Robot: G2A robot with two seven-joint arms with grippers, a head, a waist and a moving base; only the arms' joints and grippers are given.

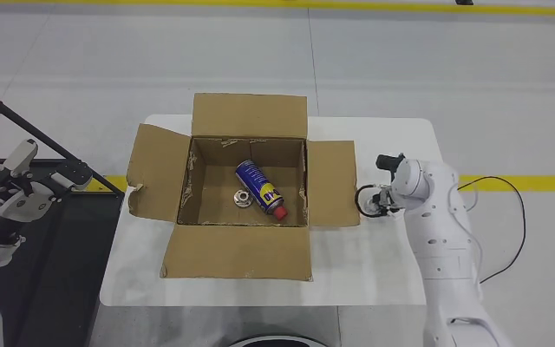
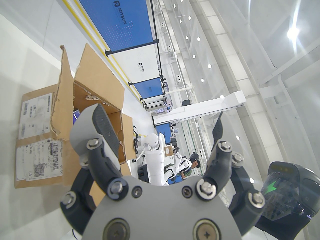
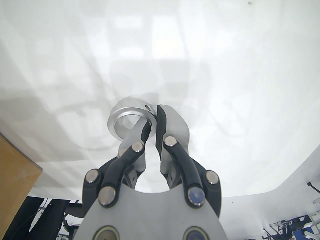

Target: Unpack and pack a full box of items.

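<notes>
1 open cardboard box (image 1: 247,252) on a white surface (image 1: 381,260), just beside the R end effector (image 3: 151,126), which pinches the wall of 1 metal ring (image 3: 125,116). Inside the box, well apart from it: 1 blue spray can (image 1: 260,189) and 1 small metal fitting (image 1: 242,199). L end effector (image 2: 160,116) is spread, off the surface, facing the box. Pale floor w/ yellow lines. Fitting's shape is hard to make out.

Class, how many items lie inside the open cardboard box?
2: a blue spray can near the middle, and a small metal part beside it. The walls of the box may hide others.
</notes>
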